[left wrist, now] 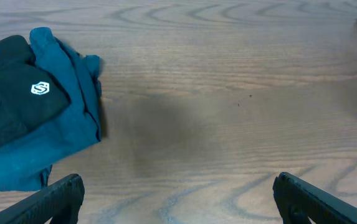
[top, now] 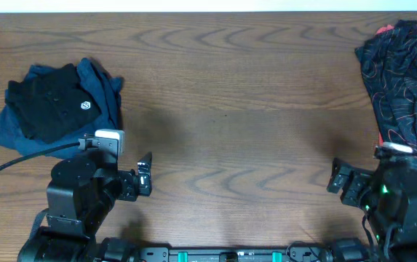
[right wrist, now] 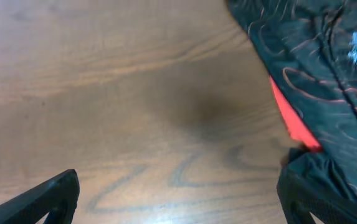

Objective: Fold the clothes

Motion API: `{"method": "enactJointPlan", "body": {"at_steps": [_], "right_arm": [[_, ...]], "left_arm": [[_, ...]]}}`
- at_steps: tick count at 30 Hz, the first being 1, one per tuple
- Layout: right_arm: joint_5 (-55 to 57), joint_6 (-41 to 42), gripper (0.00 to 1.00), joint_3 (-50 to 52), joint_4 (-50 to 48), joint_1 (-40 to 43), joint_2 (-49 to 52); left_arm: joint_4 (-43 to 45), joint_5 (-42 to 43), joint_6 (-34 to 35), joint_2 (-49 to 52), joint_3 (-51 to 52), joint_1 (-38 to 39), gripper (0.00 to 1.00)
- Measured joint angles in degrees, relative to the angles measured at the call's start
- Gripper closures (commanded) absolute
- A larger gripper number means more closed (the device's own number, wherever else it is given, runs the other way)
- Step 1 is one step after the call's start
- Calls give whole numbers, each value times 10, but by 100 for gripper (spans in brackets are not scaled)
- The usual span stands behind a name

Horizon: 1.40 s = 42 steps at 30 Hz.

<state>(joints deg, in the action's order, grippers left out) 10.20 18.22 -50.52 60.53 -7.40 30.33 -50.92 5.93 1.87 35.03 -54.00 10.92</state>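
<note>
Our left gripper (top: 145, 177) and right gripper (top: 337, 178) stand spread and empty at the bottom, and the soft black shirt with white hexagon logo (top: 48, 109) at upper left lies on a dark blue garment (top: 110, 91), so we could pinch both.

Black shirt (top: 48, 105) with lettering too small to read, blue garment (top: 1, 131) partly hidden under it, patterned garment (top: 401, 73) cropped at edge
</note>
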Motion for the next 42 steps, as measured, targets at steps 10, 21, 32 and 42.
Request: {"method": "enactJointPlan", "body": {"at_steps": [10, 21, 32, 42], "right_arm": [[-64, -86, 1, 243, -276, 32, -211], [-99, -119, 1, 423, -525, 43, -295], [-122, -142, 1, 502, -568, 43, -296], [-127, -144, 1, 502, -568, 43, -296]], "left_arm": [[1, 0, 0, 0, 2, 0, 2], [1, -2, 0, 0, 2, 0, 2], [1, -2, 0, 0, 2, 0, 2], [1, -2, 0, 0, 2, 0, 2]]}}
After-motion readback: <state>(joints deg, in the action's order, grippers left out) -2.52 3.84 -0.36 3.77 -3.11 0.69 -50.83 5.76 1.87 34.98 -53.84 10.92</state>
